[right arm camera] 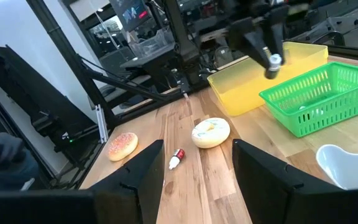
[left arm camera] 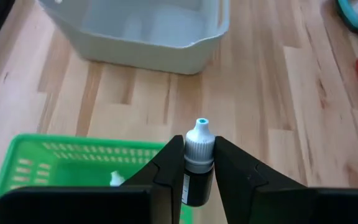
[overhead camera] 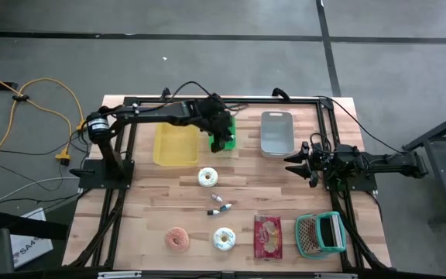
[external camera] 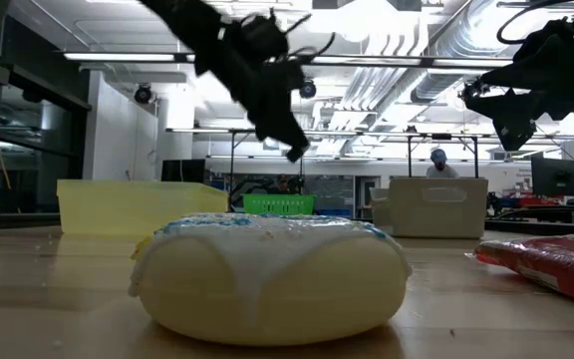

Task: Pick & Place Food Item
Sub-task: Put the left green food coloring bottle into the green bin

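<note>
The left gripper clamps a small dropper bottle above the green basket, near its edge. To release well, it should move further over the basket's middle, lower, then open. The right gripper waits open beside the grey bin.

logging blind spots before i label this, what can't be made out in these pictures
- Green basket, high view: the left gripper and its arm cover most of it; its contents cannot be told.
- Small dropper bottle, left wrist view: the fingers hide its label and lower body.
- Red packet, low view: cut off by the picture's edge.
- Two small bottles, high view: too small to read.
</note>
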Action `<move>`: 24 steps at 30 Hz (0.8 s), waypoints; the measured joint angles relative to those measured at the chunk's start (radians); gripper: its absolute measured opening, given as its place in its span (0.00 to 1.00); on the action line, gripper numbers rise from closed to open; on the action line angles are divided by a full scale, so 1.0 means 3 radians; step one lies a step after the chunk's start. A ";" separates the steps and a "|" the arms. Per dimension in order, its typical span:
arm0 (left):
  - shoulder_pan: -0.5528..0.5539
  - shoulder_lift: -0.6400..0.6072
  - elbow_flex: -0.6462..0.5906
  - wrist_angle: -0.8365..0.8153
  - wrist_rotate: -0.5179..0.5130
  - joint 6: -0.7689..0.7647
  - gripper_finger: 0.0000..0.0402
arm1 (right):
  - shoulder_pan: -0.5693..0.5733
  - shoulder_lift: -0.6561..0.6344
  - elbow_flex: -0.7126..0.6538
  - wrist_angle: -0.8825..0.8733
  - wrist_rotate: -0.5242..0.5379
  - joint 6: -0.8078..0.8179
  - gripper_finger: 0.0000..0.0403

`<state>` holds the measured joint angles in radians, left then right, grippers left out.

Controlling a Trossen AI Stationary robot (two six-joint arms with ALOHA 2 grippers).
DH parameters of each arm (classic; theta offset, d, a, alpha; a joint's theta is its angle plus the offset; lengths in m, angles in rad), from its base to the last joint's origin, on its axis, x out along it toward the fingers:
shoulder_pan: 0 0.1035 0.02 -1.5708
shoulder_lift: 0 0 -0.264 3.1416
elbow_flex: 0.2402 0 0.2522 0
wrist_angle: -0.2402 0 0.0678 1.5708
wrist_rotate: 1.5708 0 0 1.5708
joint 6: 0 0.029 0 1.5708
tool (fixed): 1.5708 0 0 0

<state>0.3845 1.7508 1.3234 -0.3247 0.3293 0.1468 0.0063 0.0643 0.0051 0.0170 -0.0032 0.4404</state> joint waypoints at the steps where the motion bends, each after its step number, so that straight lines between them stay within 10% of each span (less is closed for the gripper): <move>1: 0.0060 0.0000 -0.0080 0.0099 0.0085 0.0000 0.17 | 0.0000 0.0000 0.0000 0.0000 0.0000 0.0000 0.43; 10: 0.0379 0.0000 -0.0634 0.0944 0.0270 0.0013 0.18 | 0.0000 0.0000 0.0000 0.0000 0.0000 0.0001 0.43; 24: 0.0243 0.0052 -0.0827 0.1028 -0.0390 -0.0078 0.18 | 0.0000 0.0000 0.0000 0.0000 -0.0001 0.0000 0.43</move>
<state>0.4573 1.7662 1.0755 -0.0163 0.2123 0.1233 0.0063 0.0643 0.0051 0.0170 -0.0035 0.4404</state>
